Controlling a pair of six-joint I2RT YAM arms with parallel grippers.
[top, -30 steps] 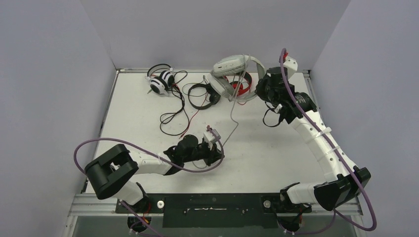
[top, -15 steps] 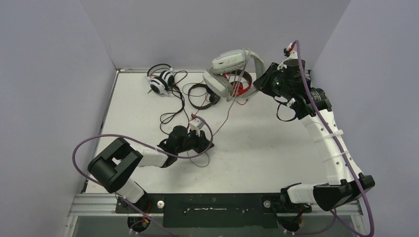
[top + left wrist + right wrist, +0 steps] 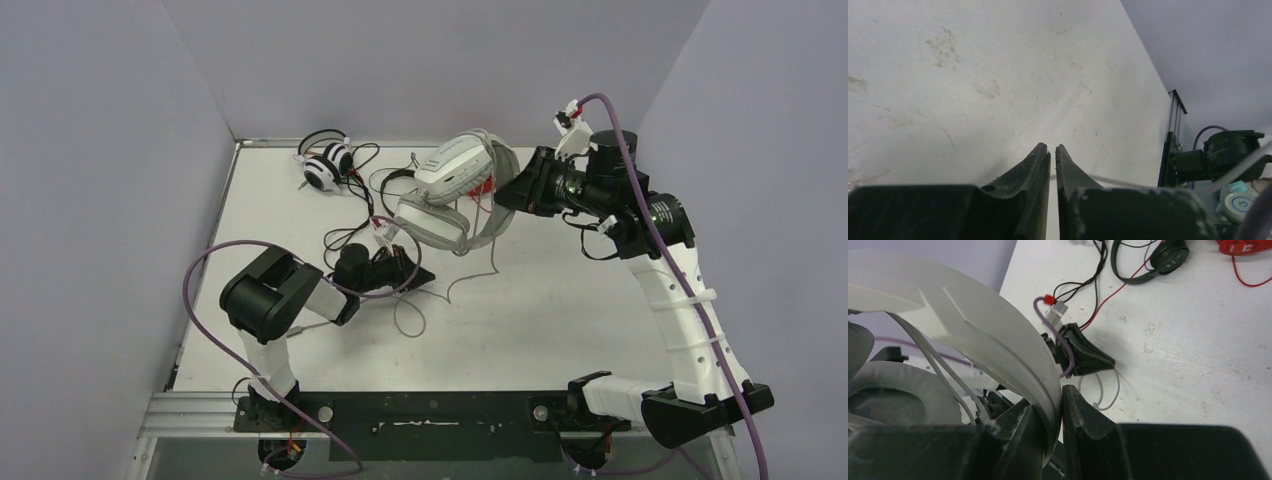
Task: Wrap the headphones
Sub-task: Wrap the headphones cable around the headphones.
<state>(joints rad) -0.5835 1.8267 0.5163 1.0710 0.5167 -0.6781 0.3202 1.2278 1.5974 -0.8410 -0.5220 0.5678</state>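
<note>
Right gripper [image 3: 1049, 405] clamped on light grey headphones [image 3: 445, 190] by the band, above the far table [image 3: 560, 300], left gripper [image 3: 1053, 150] low at centre-left, jaws almost closed, pinching their thin cable [image 3: 1108, 180]

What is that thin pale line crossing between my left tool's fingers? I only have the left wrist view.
Observer: From the top view, it is the cable of the light grey headphones.
Operator: Where are those headphones?
Observer: Held up above the table. The right tool is shut on their headband.
Operator: Is there slack?
Observer: Yes, a loop of that cable lies on the table beside the left tool.
</note>
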